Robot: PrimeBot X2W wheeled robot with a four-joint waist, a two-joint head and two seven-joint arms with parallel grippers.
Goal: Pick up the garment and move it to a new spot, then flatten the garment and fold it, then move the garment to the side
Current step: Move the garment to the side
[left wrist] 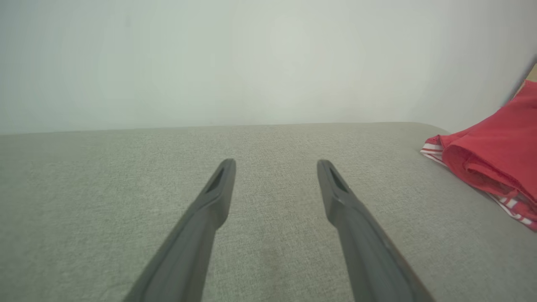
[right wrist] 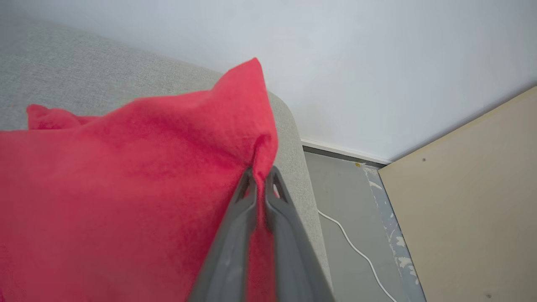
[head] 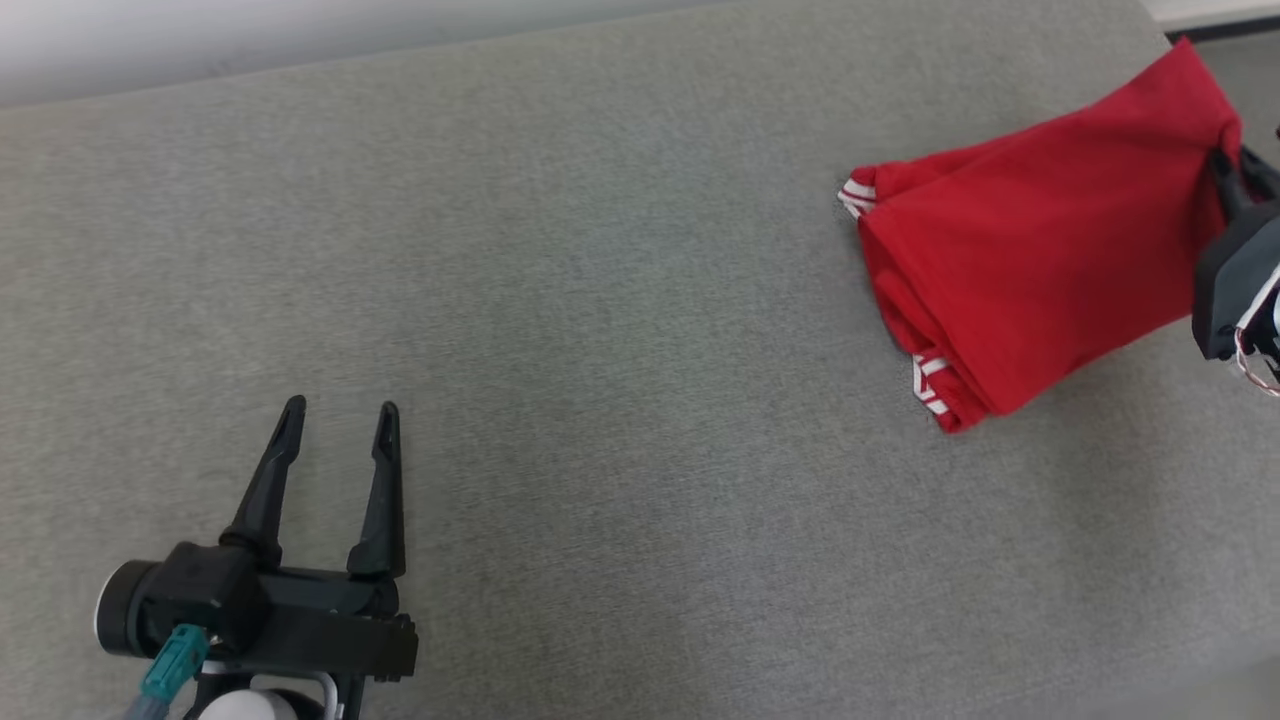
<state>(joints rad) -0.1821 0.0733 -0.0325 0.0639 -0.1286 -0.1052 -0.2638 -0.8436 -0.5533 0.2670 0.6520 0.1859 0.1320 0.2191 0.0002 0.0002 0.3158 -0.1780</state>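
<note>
The garment (head: 1040, 270) is red with white-striped hems, folded into a bundle at the far right of the grey padded surface (head: 600, 350). Its right edge is lifted, and its striped end rests on the surface. My right gripper (right wrist: 262, 172) is shut on that upper corner of the garment (right wrist: 126, 188), the red cloth pinched between its fingers; in the head view it sits at the right edge (head: 1228, 175). My left gripper (head: 340, 405) is open at the lower left, far from the garment (left wrist: 495, 155), with nothing between its fingers (left wrist: 218, 188).
A pale wall (left wrist: 251, 63) runs behind the padded surface. Past the surface's rounded right end lies a grey floor (right wrist: 348, 201) with a white cable (right wrist: 356, 247) and a beige panel (right wrist: 470, 201). Wide bare surface stretches between the two grippers.
</note>
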